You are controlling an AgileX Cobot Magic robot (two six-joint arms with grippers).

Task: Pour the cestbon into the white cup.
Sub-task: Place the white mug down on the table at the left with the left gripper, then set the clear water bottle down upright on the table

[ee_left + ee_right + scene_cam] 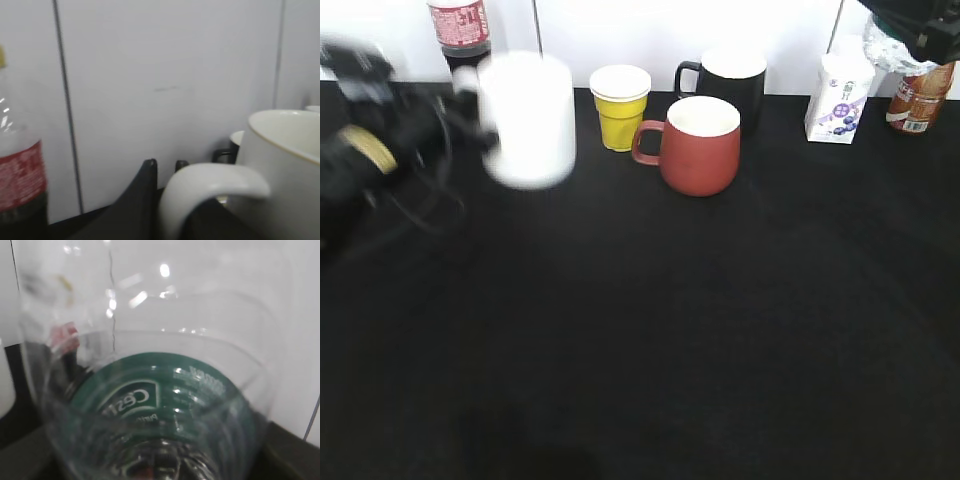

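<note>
The white cup (528, 120) is off the table at the back left, blurred by motion. My left gripper (470, 105) is shut on its loop handle. In the left wrist view the handle arches beside the dark fingers (165, 167), and the cup's body (285, 165) fills the right side. The cestbon (882, 45) shows only as a clear patch at the top right corner, held by my right gripper (920, 25). In the right wrist view the cestbon (165, 405) fills the frame, with its ribbed wall and green label close to the lens. The jaws are hidden there.
A cola bottle (460, 30) stands at the back left behind the cup and also shows in the left wrist view (20, 175). A yellow cup (620, 105), reddish-brown mug (700, 145), black mug (725, 80), milk carton (840, 95) and brown drink bottle (920, 98) line the back.
</note>
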